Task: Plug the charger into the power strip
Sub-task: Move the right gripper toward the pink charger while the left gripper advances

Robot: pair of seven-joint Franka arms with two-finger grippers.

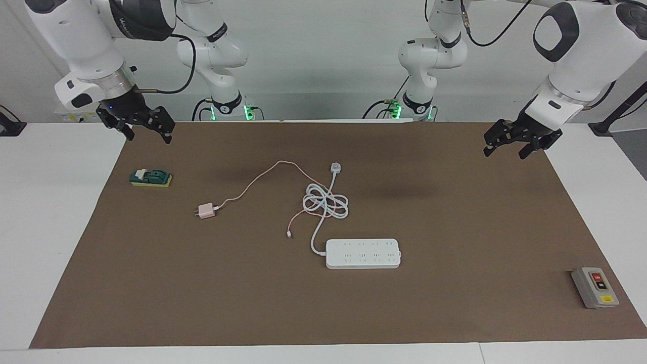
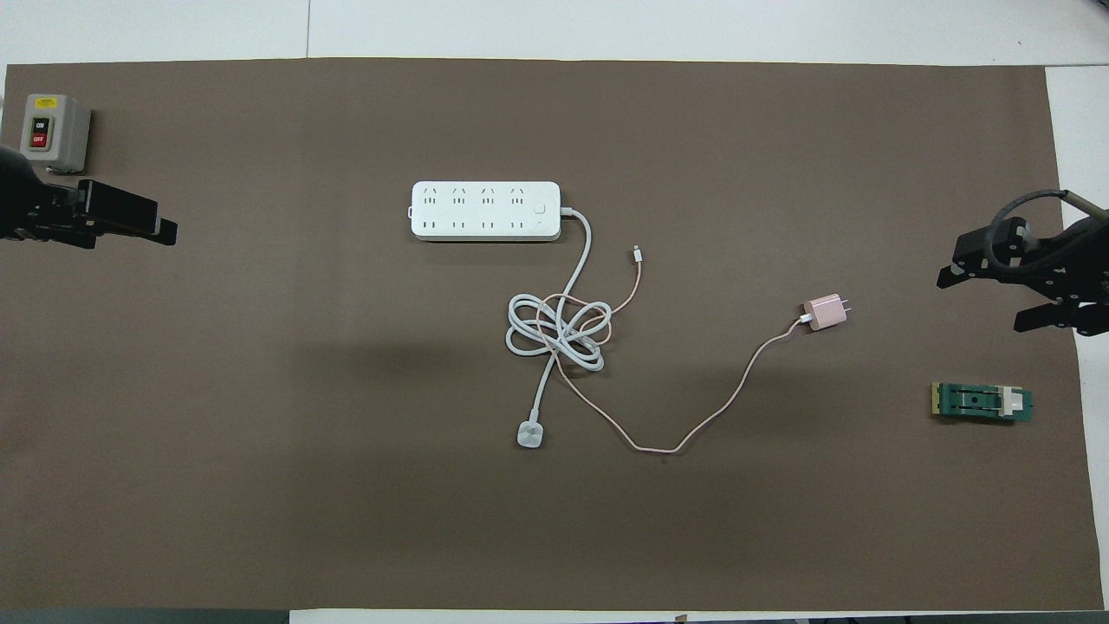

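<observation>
Charger (image 1: pixel 205 211) flat on the brown mat (image 1: pixel 455 227), unplugged, toward the right arm's end, thin pink cable (image 2: pixel 693 429) looping across to the coiled white cord (image 2: pixel 554 334) mid-mat. Power strip (image 1: pixel 363 253) farther from the robots, near the mat's middle, sockets up. Right gripper (image 1: pixel 147 132) raised over the mat's edge at its own end, fingers spread wide, empty. Left gripper (image 1: pixel 504 148) raised over the mat's edge at its own end, fingers wide, empty.

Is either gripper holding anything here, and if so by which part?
Nothing is held. The left gripper and right gripper hang open and empty in the air; the charger lies untouched on the mat.
</observation>
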